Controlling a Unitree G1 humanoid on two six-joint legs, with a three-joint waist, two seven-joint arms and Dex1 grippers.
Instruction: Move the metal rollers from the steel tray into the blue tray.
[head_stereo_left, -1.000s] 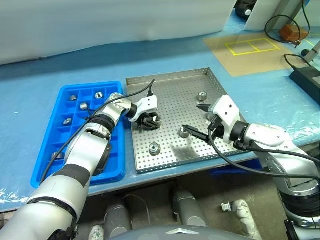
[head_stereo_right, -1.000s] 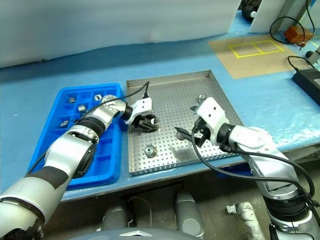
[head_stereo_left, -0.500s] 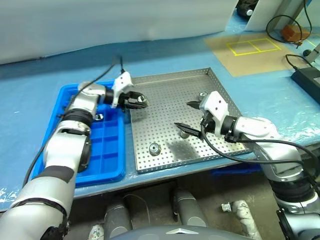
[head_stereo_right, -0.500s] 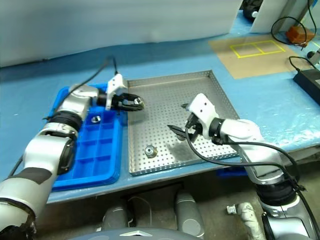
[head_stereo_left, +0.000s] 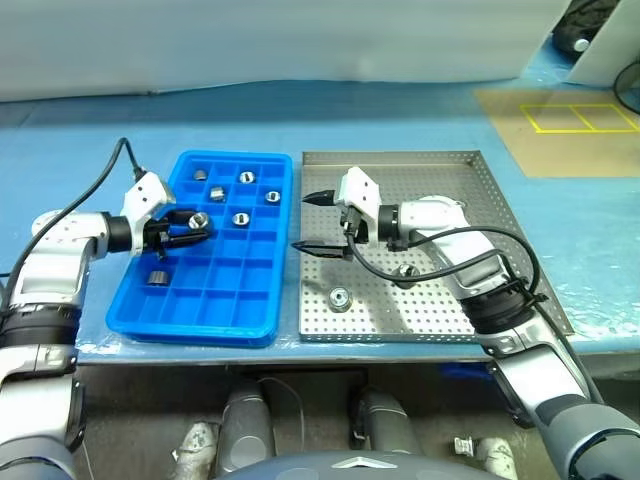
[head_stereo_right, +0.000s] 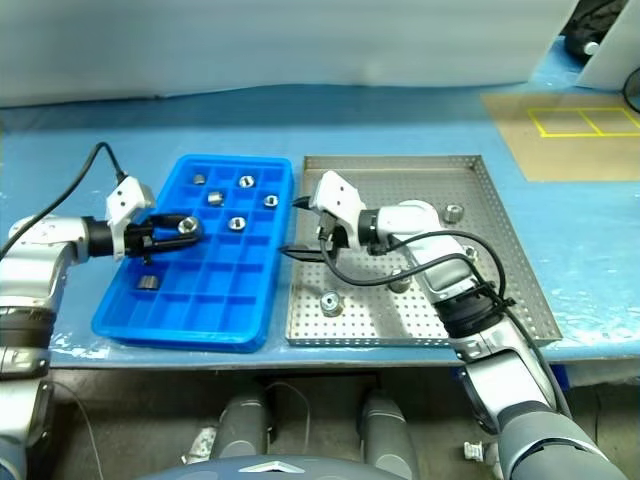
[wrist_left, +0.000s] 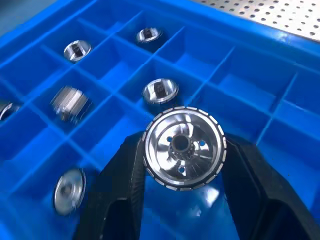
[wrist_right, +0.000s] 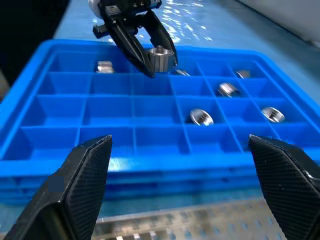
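Note:
My left gripper (head_stereo_left: 190, 226) is shut on one of the metal rollers (wrist_left: 183, 150), a silvery ribbed disc with a dark centre hole, held just above the left part of the blue tray (head_stereo_left: 230, 305). Several rollers lie in the tray's far compartments (head_stereo_left: 246, 177) and one near its left side (head_stereo_left: 155, 277). The steel tray (head_stereo_left: 440, 305) lies right of it with a roller (head_stereo_left: 340, 298) near its front left and another (head_stereo_right: 453, 212) behind my right arm. My right gripper (head_stereo_left: 306, 222) is open and empty over the steel tray's left edge, pointing at the blue tray.
Both trays sit side by side on a blue-covered table. A brown panel with yellow taped squares (head_stereo_left: 575, 118) lies at the back right. A black cable (head_stereo_left: 95, 190) loops off my left wrist. A white sheet runs along the back.
The camera has turned. My left gripper carried a roller from the steel tray leftward to over the blue tray. My right gripper swung left to the steel tray's left edge, still open.

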